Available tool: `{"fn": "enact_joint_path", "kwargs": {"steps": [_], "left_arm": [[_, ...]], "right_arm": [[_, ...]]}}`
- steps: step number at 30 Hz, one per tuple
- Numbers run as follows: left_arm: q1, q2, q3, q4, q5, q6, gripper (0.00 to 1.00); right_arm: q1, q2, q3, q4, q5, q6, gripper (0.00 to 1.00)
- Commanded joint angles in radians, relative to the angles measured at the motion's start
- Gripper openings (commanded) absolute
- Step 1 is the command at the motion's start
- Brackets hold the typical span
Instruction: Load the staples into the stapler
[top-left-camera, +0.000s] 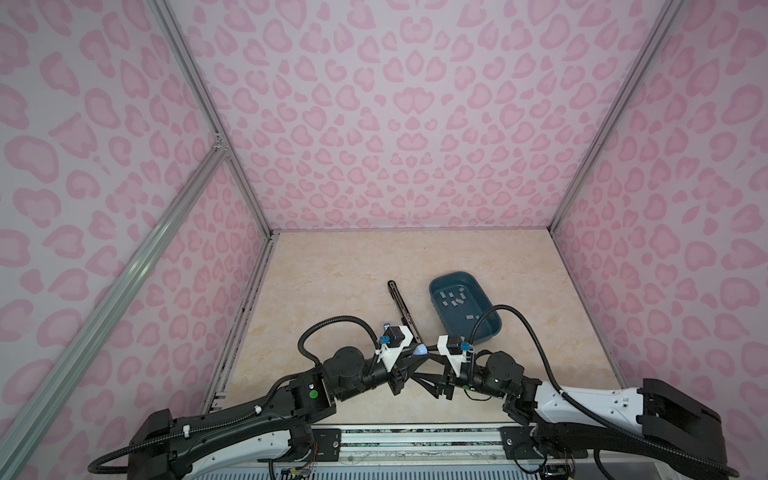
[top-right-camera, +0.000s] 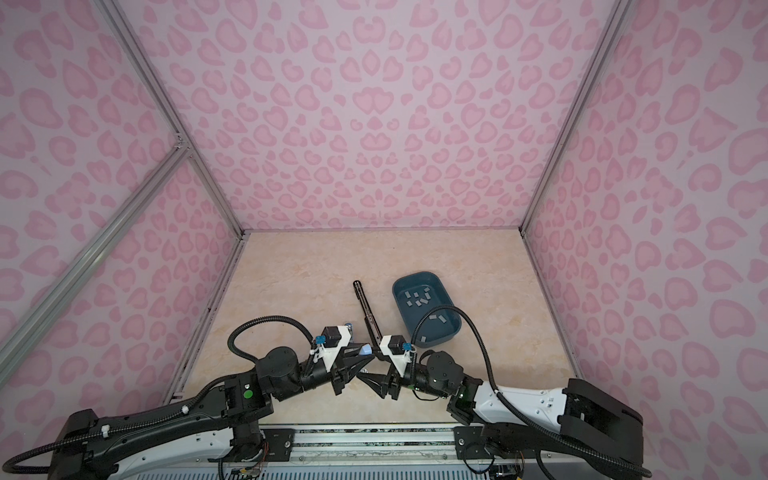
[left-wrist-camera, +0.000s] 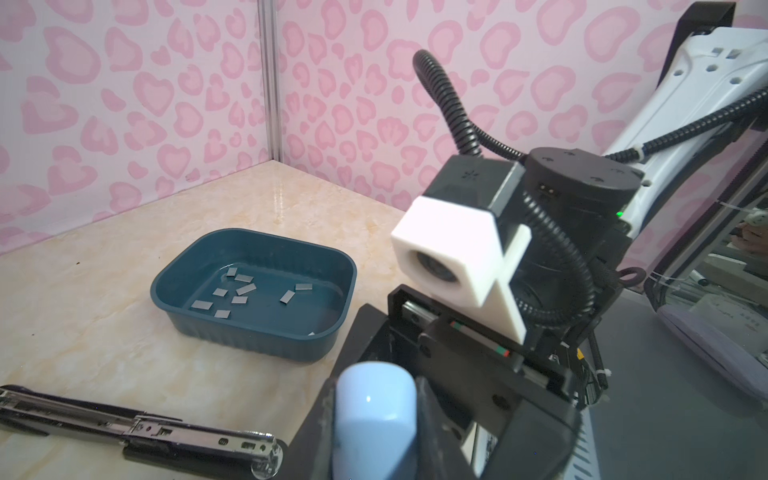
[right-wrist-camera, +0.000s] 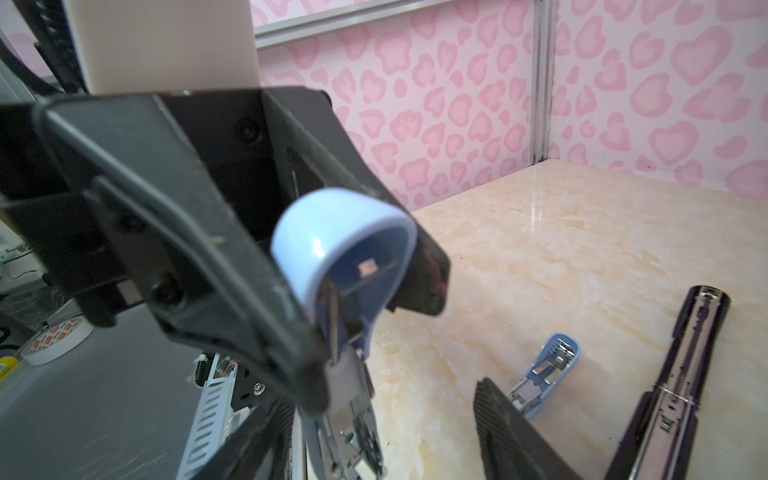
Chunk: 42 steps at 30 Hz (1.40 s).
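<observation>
Left gripper (right-wrist-camera: 368, 338) clamps the opened blue stapler (left-wrist-camera: 374, 403); right gripper (right-wrist-camera: 374, 411) stands released astride its metal rail. A skewed pinch there could twist it loose. Staples (left-wrist-camera: 241, 291) lie in the tray (left-wrist-camera: 249, 338), well apart to the right. Glossy marble-look table (top-left-camera: 332, 270), pink heart-print walls (top-left-camera: 415, 124)

White shells and black joints make up the left arm (top-left-camera: 232, 419) and right arm (top-left-camera: 590, 399). The fingers (right-wrist-camera: 187, 232) are black and wedge-shaped, with sunken black screws (right-wrist-camera: 245, 132). Just behind them sits a white camera housing (left-wrist-camera: 449, 249), and a ribbed black cable (left-wrist-camera: 453, 112) loops back from it. Farther behind, a green dot (top-left-camera: 312, 393) marks a black link.
</observation>
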Motion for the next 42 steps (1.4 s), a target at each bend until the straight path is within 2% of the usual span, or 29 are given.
{"fn": "enact_joint_path", "kwargs": {"steps": [1, 7, 17, 21, 23, 24, 25, 26, 27, 28, 29, 31, 33, 39, 42], "left_arm": [[0.0, -0.002, 0.005, 0.046, 0.044, 0.018, 0.03], [0.0, -0.016, -0.007, 0.048, 0.059, 0.031, 0.03], [0.0, -0.023, -0.013, 0.047, 0.066, 0.037, 0.03], [0.0, -0.036, -0.019, 0.042, 0.059, 0.036, 0.03], [0.0, -0.048, -0.024, 0.037, 0.043, 0.036, 0.12], [0.0, -0.057, -0.027, 0.032, 0.031, 0.035, 0.24], [0.0, -0.066, -0.028, 0.025, 0.008, 0.03, 0.42], [0.0, -0.08, -0.03, 0.012, -0.041, 0.019, 0.67], [0.0, -0.098, -0.031, -0.006, -0.104, 0.001, 0.81], [0.0, -0.115, -0.03, -0.036, -0.183, -0.027, 0.91], [0.002, -0.141, -0.025, -0.073, -0.265, -0.057, 0.97], [0.005, -0.188, -0.003, -0.221, -0.505, -0.167, 0.97], [0.032, -0.238, 0.029, -0.447, -0.743, -0.335, 0.98], [0.142, -0.477, -0.01, -0.816, -0.978, -0.621, 0.97], [0.149, -0.594, -0.028, -0.986, -1.085, -0.73, 0.98]], "right_arm": [[0.001, 0.042, 0.016, 0.083, -0.105, -0.001, 0.63], [0.002, 0.07, 0.033, 0.089, -0.124, 0.001, 0.45], [0.001, 0.097, 0.036, 0.105, -0.122, 0.014, 0.25], [0.001, 0.108, 0.045, 0.099, -0.101, 0.025, 0.21], [0.001, 0.113, 0.055, 0.084, -0.075, 0.035, 0.2], [0.001, 0.113, 0.067, 0.063, -0.055, 0.041, 0.19], [0.005, 0.115, 0.077, 0.037, -0.035, 0.044, 0.18], [0.008, 0.116, 0.096, -0.006, -0.005, 0.048, 0.17], [0.016, 0.119, 0.114, -0.051, 0.046, 0.05, 0.17], [0.029, 0.124, 0.134, -0.093, 0.096, 0.051, 0.17], [0.043, 0.128, 0.155, -0.137, 0.138, 0.052, 0.17], [0.073, 0.151, 0.208, -0.22, 0.209, 0.042, 0.17], [0.108, 0.189, 0.282, -0.329, 0.308, 0.066, 0.17], [0.163, 0.412, 0.565, -0.66, 0.531, 0.176, 0.12], [0.171, 0.539, 0.703, -0.781, 0.573, 0.209, 0.09]]}}
